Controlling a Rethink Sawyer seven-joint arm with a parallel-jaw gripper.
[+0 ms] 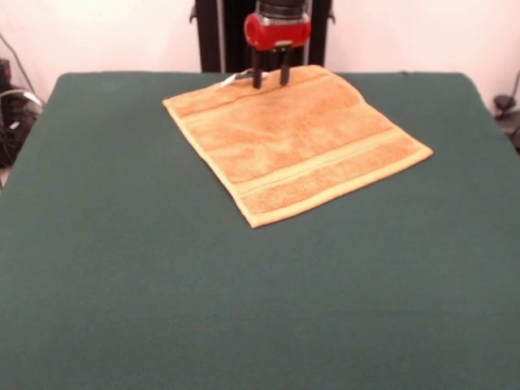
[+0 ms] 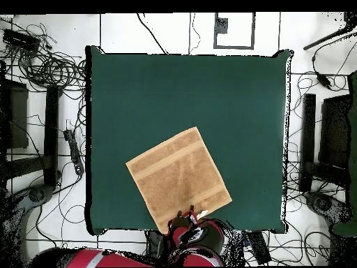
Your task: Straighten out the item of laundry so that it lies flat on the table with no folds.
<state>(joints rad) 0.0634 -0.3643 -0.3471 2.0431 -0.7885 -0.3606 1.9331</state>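
Towel (image 1: 296,142) on table (image 1: 122,268), far half near robot-side edge, apparently spread flat, no clear fold. Lies diagonal to table edges, one corner toward camera. Roughly square, no strong long axis; woven band runs along near-right edge. White tag (image 1: 240,77) partway along far edge.

Gripper (image 1: 271,80) at far edge of towel, fingers (image 1: 257,79) wide open, tips at or just above cloth; pinch not confirmed.

Risk: if fingers catch terry pile on lift, far edge rises and folds over. Dragging would bunch cloth or pull far corner off table edge.
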